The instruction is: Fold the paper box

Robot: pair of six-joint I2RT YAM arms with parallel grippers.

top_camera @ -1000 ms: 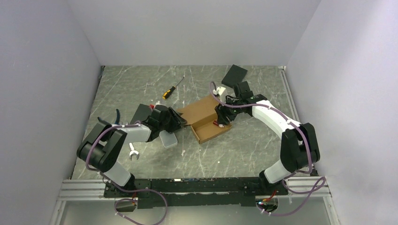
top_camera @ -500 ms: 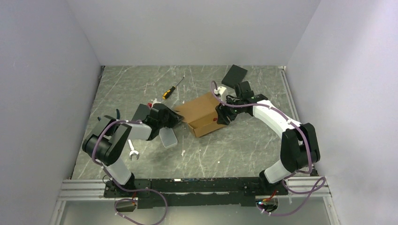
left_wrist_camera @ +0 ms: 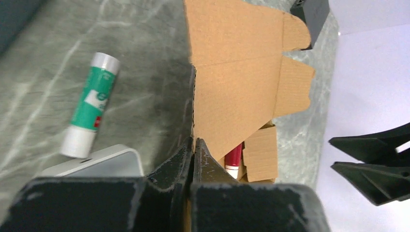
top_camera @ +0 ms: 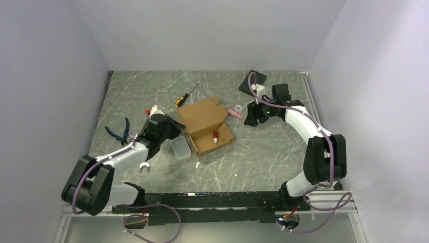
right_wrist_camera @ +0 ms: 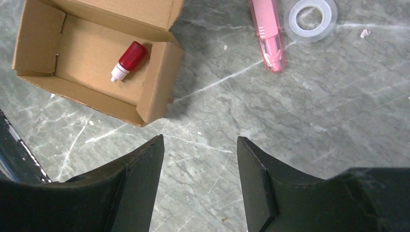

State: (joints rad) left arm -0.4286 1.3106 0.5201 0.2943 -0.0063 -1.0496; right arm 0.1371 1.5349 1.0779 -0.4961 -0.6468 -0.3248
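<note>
Box (top_camera: pixel 208 135) lies open near the middle of the table (top_camera: pixel 263 157), with its lid (left_wrist_camera: pixel 232 63) raised toward the far left. One small red bottle (right_wrist_camera: pixel 128 59) lies inside it. Left gripper (left_wrist_camera: pixel 194 145) is clenched on the edge of the lid, with thin cardboard pinched between its fingers. Right gripper (right_wrist_camera: pixel 199 142) hangs to the right of the box, jaws apart and nothing between them. A pink pen (right_wrist_camera: pixel 270 36) and a tape ring (right_wrist_camera: pixel 310 17) lie just beside each other there. A glue stick (left_wrist_camera: pixel 91 104) touches a grey tin (left_wrist_camera: pixel 96 162) near the left gripper.
</note>
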